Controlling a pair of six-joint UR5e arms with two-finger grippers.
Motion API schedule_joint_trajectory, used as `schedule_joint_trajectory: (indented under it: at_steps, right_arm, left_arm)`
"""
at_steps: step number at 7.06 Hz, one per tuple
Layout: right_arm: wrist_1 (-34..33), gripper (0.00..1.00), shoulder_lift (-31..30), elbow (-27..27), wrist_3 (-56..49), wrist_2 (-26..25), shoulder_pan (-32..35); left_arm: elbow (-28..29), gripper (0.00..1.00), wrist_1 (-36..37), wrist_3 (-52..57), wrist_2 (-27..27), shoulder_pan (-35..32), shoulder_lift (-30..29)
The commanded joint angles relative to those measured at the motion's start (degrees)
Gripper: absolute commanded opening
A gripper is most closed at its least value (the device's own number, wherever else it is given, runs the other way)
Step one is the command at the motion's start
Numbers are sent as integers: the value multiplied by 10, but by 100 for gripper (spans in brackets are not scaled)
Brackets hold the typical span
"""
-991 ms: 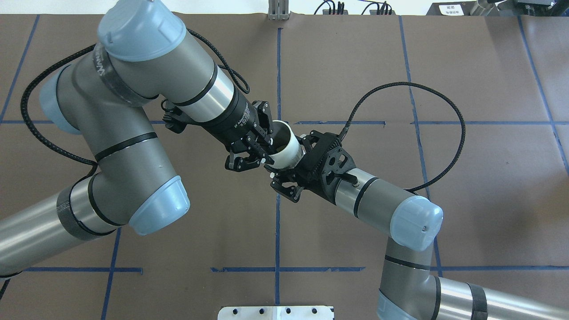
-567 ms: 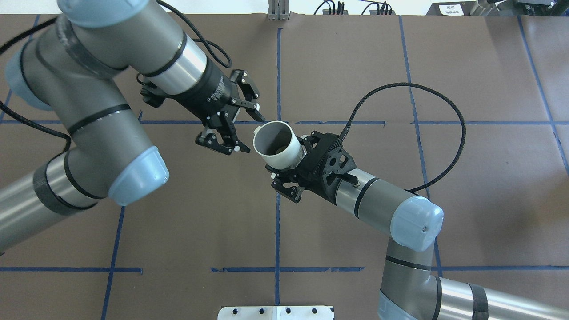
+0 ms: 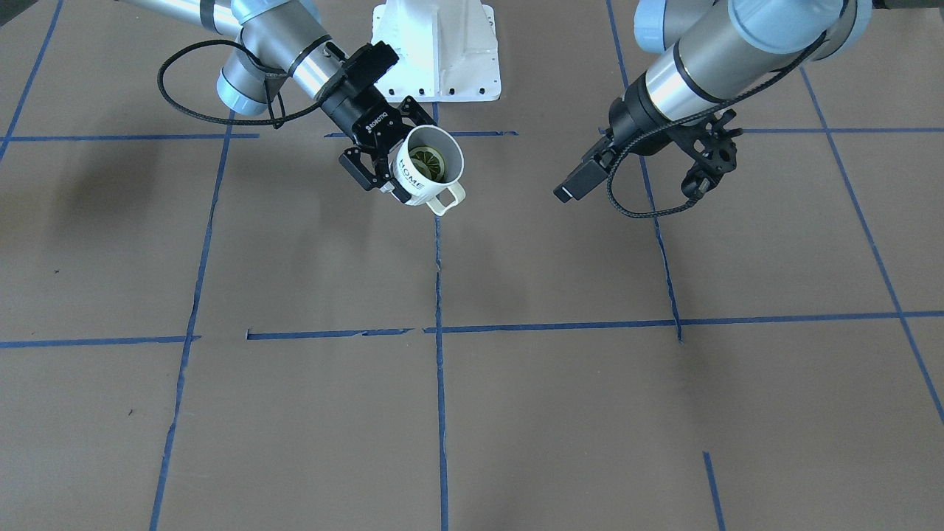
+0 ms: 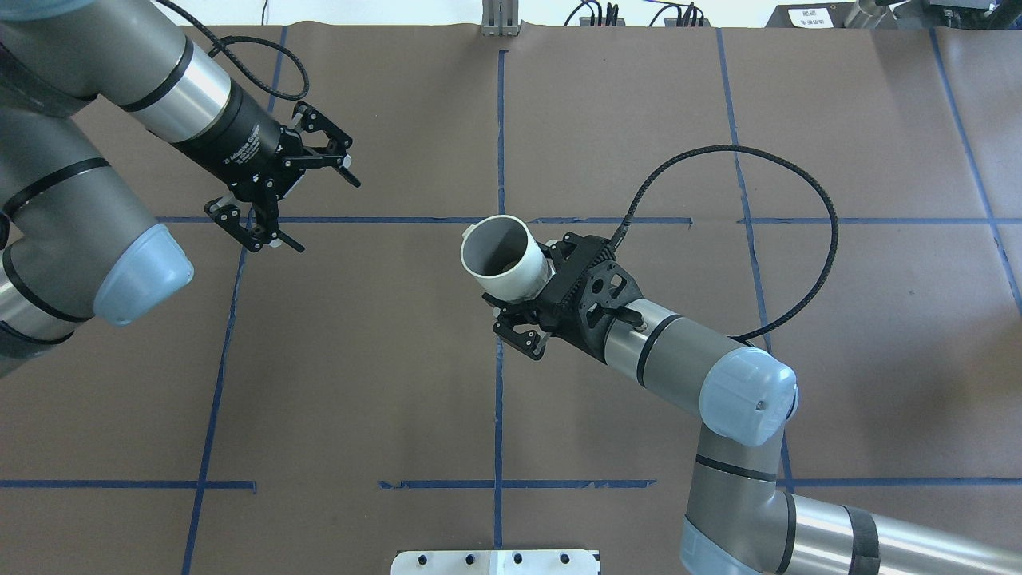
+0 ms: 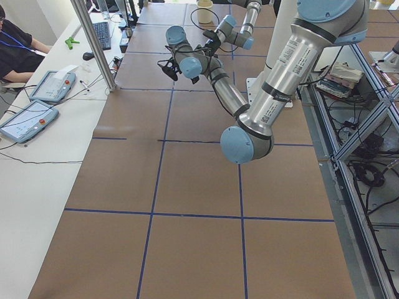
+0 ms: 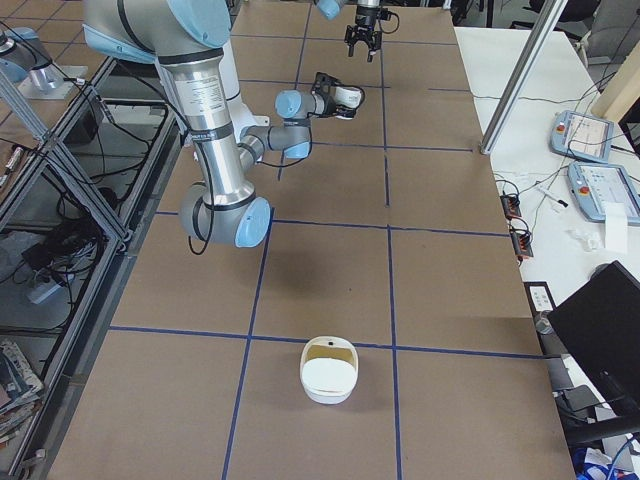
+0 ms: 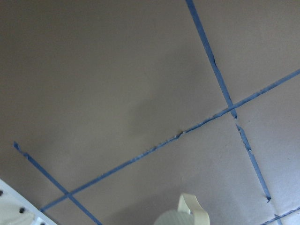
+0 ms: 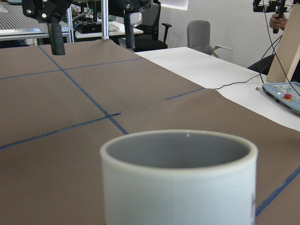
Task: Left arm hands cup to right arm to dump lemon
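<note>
Item inspected: the cup, held in the air above the table and tilted, its mouth turned away from the wrist that carries it. The handle sits on the low side.

Inside the cup: the lemon lies flat against the bottom, not yet dumped.

On the cup: the right gripper has its fingers clamped on the outer wall near the base. It is the only support.

Well apart from the cup, on the robot's left: the left gripper hangs with fingers spread and nothing between them.

Farthest from the cup, toward the table's end on the robot's right: a white tub stands on the table. Whether it is meant as the receiver cannot be told.

Hazards, as judged:
1. The wall looks smooth and the hold is low. A quick wrist roll could let the cup turn or slide in the fingers.
2. The flat slices may cling to the bottom, so a mild tip would leave them inside.
3. Tipping further here would drop the slices on bare table.
</note>
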Motion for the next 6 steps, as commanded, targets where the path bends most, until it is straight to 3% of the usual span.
schedule_joint_trajectory:
  at_steps: [1, 4, 5, 6]
  right_arm:
    - [-13, 22, -3, 0, 6, 1, 16]
    - [-23, 16, -43, 13, 41, 2, 48]
    - [-21, 13, -78, 33, 130, 2, 60]
    - [-21, 13, -121, 59, 148, 4, 85]
  left_arm:
    - [-2, 100, 0, 169, 119, 23, 46]
    - [-2, 100, -2, 559, 138, 15, 142]
    - [-2, 100, -4, 644, 143, 14, 158]
    - [-2, 100, -6, 649, 142, 11, 161]
